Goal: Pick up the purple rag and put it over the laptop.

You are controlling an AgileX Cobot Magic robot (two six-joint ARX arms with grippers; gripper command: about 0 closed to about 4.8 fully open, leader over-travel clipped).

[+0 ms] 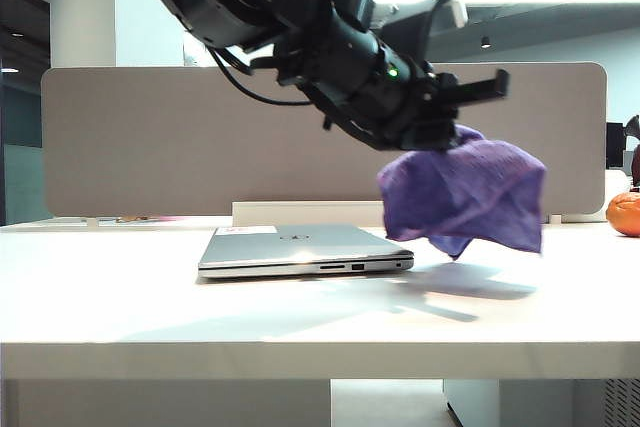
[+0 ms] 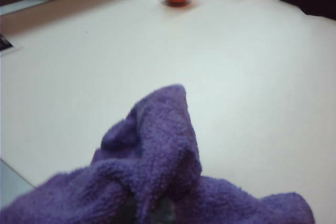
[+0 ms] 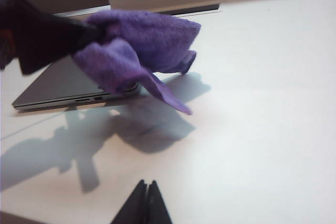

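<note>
A smooth, matte white surface (image 1: 120,317) fills the exterior view, with a flat grey fabric-faced divider panel (image 1: 150,137) standing along its far edge. At about six o'clock from the centre lies the laptop (image 1: 300,250): a thin, closed slab of brushed silver-grey metal, with small dark ports along its near edge and a small white sticker by its far left corner. It rests flat on the surface.

Above it, a bulky black arm slants down from eleven o'clock toward the middle. Its left gripper (image 1: 445,137) has its jaws pressed together on a bunched fold of the purple rag (image 1: 465,195). The rag is a soft, fuzzy violet microfibre cloth, hanging in loose crumpled folds clear of the surface, just beyond the laptop's right end at about three o'clock, with its shadow on the surface below. In the left wrist view the rag's nubbly pile rises in a rounded peak.

At the far right edge sits a round orange fruit (image 1: 624,214) with a dimpled skin.

In the right wrist view the right gripper (image 3: 145,203) shows two dark pointed tips, jaws pressed together, holding nothing, well apart from the laptop and rag.
</note>
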